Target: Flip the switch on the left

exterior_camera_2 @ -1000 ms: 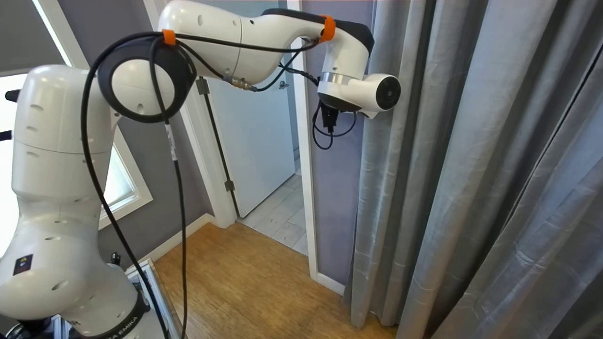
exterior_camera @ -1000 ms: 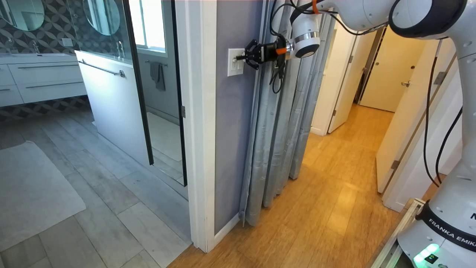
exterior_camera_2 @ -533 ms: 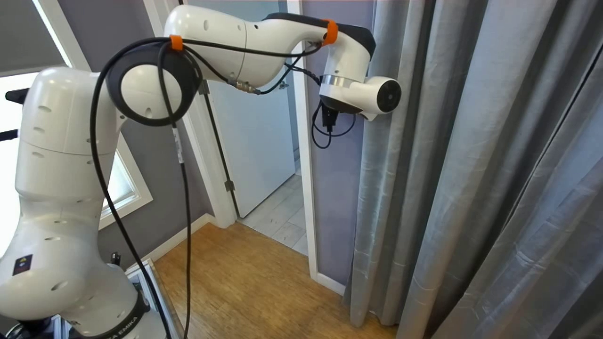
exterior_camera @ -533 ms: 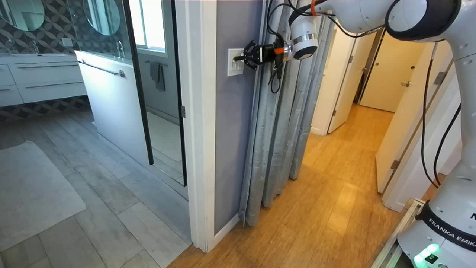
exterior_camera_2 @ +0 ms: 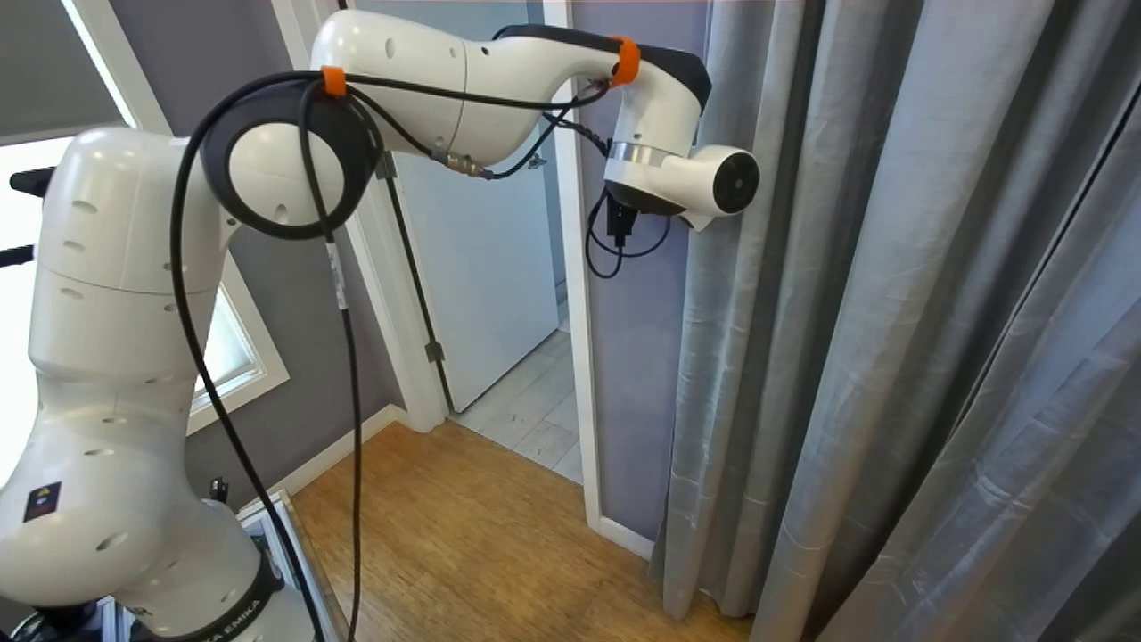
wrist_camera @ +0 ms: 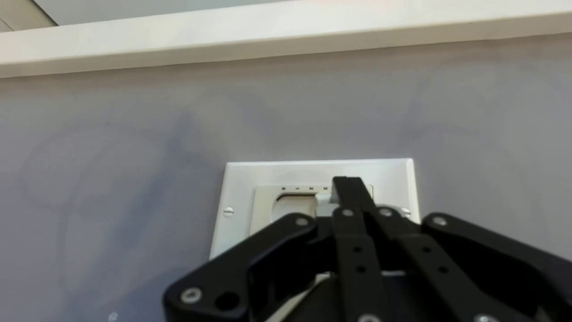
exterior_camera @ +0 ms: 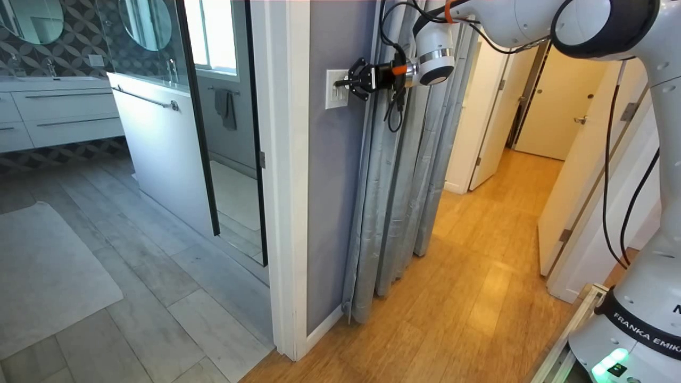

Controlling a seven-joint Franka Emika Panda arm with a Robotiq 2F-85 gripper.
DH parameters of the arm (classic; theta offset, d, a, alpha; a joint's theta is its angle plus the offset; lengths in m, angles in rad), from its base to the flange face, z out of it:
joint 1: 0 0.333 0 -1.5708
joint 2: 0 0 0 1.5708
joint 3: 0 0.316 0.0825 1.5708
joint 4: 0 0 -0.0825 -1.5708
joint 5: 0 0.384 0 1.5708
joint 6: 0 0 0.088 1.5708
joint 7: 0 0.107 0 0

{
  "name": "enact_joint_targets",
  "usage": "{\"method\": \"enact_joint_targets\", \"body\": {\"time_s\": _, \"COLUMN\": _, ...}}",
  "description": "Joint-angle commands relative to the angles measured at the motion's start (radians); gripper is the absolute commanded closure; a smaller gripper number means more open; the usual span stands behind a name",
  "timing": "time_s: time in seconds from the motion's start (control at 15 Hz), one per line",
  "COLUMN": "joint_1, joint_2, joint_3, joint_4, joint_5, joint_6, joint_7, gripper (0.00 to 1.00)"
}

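Observation:
The switch (wrist_camera: 241, 179) is a white wall plate with a cream inset and a recessed slot, set in the grey-lilac wall. A small white lever (wrist_camera: 322, 199) sits in the slot, just left of the fingertips in the wrist view. My gripper (wrist_camera: 351, 181) is shut, its two black fingertips pressed together with nothing seen between them. It covers the lower and right parts of the plate. In an exterior view the gripper (exterior_camera: 339, 83) points at the upper middle of the switch (exterior_camera: 331, 100), at or very near it; contact cannot be told. In an exterior view the arm's wrist (exterior_camera_2: 677, 178) hides gripper and switch.
A grey curtain (exterior_camera: 396, 202) hangs close beside the arm's wrist, and also shows in an exterior view (exterior_camera_2: 891, 312). A white door frame (exterior_camera: 287, 186) stands on the switch's other side; its edge runs above the plate in the wrist view (wrist_camera: 268, 40). Loose cables (exterior_camera: 395, 114) hang at the wrist.
In the first half second the gripper shifted slightly toward the door-frame side and the upper arm dipped a little. Since then the arm is almost still; only the hanging cables swing slightly.

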Motion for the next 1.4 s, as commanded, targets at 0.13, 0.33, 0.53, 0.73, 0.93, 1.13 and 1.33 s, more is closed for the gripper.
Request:
{"method": "enact_joint_targets", "body": {"time_s": 0.13, "joint_1": 0.006, "joint_2": 0.05, "joint_3": 0.004, "joint_4": 0.053, "joint_5": -0.003, "joint_6": 0.043, "joint_7": 0.049, "gripper": 1.0}}
{"method": "enact_joint_targets", "body": {"time_s": 0.33, "joint_1": 0.009, "joint_2": 0.053, "joint_3": 0.002, "joint_4": 0.053, "joint_5": -0.009, "joint_6": 0.048, "joint_7": 0.053, "gripper": 1.0}}
{"method": "enact_joint_targets", "body": {"time_s": 0.53, "joint_1": 0.012, "joint_2": 0.056, "joint_3": -0.001, "joint_4": 0.054, "joint_5": -0.018, "joint_6": 0.054, "joint_7": 0.059, "gripper": 1.0}}
{"method": "enact_joint_targets", "body": {"time_s": 0.73, "joint_1": 0.015, "joint_2": 0.059, "joint_3": -0.005, "joint_4": 0.054, "joint_5": -0.028, "joint_6": 0.063, "joint_7": 0.063, "gripper": 1.0}}
{"method": "enact_joint_targets", "body": {"time_s": 0.93, "joint_1": 0.018, "joint_2": 0.062, "joint_3": -0.009, "joint_4": 0.053, "joint_5": -0.039, "joint_6": 0.07, "joint_7": 0.067, "gripper": 1.0}}
{"method": "enact_joint_targets", "body": {"time_s": 1.13, "joint_1": 0.019, "joint_2": 0.062, "joint_3": -0.01, "joint_4": 0.052, "joint_5": -0.043, "joint_6": 0.07, "joint_7": 0.071, "gripper": 1.0}}
{"method": "enact_joint_targets", "body": {"time_s": 1.33, "joint_1": 0.021, "joint_2": 0.064, "joint_3": -0.011, "joint_4": 0.053, "joint_5": -0.049, "joint_6": 0.073, "joint_7": 0.075, "gripper": 1.0}}
